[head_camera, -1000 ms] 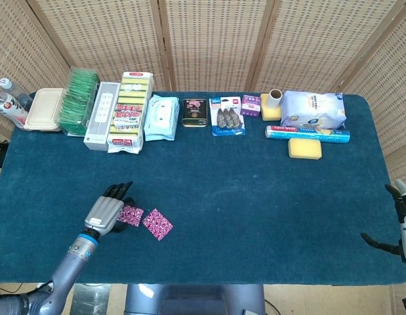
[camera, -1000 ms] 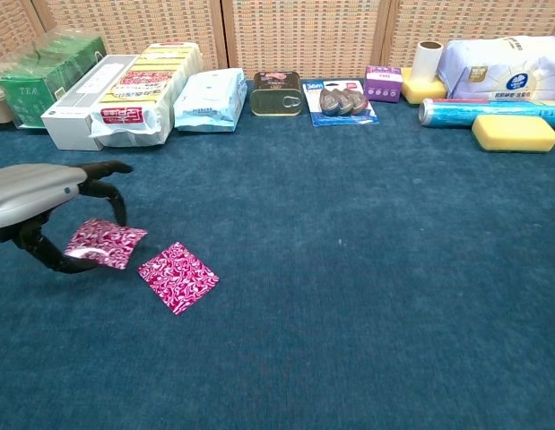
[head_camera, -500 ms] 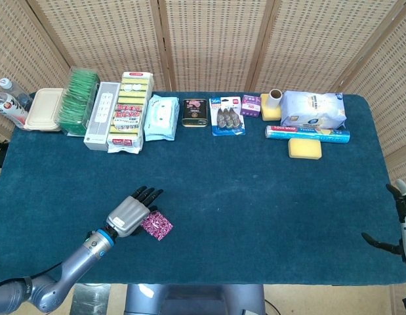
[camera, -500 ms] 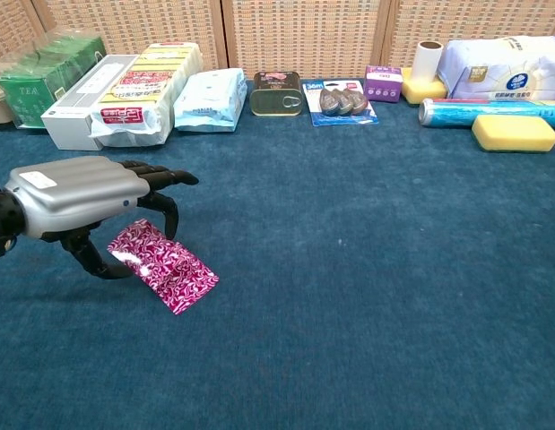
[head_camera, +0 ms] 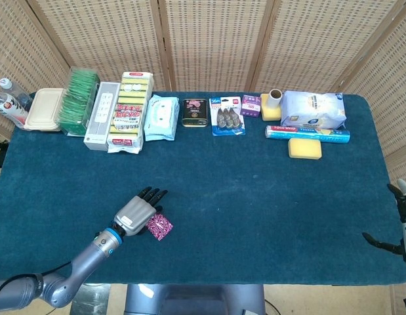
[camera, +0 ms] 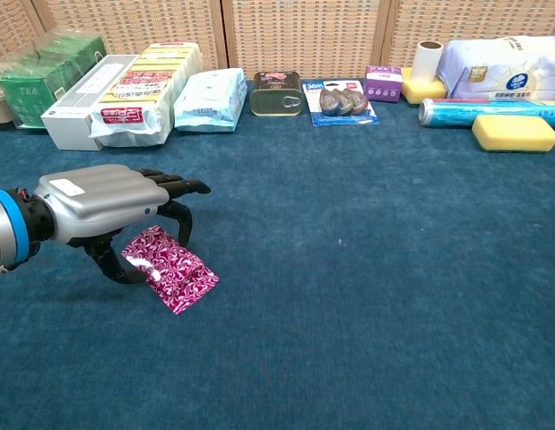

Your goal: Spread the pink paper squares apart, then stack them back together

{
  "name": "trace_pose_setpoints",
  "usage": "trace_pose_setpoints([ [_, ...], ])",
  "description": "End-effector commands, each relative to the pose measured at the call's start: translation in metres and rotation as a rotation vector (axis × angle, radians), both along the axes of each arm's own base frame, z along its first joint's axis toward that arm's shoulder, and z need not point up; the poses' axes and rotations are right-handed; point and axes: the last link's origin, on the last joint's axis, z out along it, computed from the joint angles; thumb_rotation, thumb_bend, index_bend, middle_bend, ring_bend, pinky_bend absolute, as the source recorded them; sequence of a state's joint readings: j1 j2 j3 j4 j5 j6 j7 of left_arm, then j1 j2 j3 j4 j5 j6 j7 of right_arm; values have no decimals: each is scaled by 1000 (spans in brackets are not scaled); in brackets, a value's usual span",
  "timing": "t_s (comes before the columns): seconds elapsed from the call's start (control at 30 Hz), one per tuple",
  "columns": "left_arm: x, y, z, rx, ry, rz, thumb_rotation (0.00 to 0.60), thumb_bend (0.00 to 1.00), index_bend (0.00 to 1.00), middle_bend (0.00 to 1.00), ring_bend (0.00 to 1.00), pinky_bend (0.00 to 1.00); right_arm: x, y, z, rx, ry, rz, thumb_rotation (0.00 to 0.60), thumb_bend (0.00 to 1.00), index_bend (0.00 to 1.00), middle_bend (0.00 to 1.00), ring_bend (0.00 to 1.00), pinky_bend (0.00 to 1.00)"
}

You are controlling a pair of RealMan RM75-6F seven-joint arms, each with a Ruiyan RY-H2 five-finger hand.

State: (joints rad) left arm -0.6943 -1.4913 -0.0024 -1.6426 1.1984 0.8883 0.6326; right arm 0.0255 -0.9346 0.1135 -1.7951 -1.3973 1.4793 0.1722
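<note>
- My left hand (camera: 102, 202) hangs low over the near-left part of the blue cloth table (head_camera: 255, 190), palm down, fingers reaching forward, thumb curled under.
- Pink paper squares (camera: 169, 269): in the chest view I see one patterned square lying flat on the cloth, and a second glossy one at its left end, under my palm. The two overlap, nearly stacked but not squared up.
- Grip: the hand stays mostly open, resting at the upper square's left end. It looks pressed, not pinched, though I cannot see the contact itself, since the palm hides it. The other fingers are loosely spread.
- Why so: my guess is that an open hand lets me slide the thin sheet onto its mate without crumpling it. The low, flat palm keeps the paper from flapping.
- The head view shows most of a pink square beside the hand, but I trust the chest view for alignment.
- Right hand (head_camera: 401, 223) sits off the far right table edge, fingers apart, holding nothing. It is parked there to keep clear.
- Judgement: I am in the restacking step, and what remains is aligning edges and moving the hand away.
- The boxes, wipes, tin (head_camera: 195, 112) and sponge (head_camera: 304, 148) along the back row are well apart from the work.
</note>
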Motion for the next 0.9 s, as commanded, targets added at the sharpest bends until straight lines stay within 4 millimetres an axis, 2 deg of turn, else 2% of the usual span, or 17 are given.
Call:
trace_pose_setpoints([
  [0.03, 1, 0, -2, -4, 6, 0, 600, 245, 390, 0, 0, 72, 0, 0, 0, 0, 1, 1, 600, 0, 58, 0, 0, 0],
  [0.9, 6, 0, -10, 0, 26, -20, 600, 245, 375, 0, 0, 72, 0, 0, 1, -4, -1, -3, 600, 0, 58, 0, 0, 0],
])
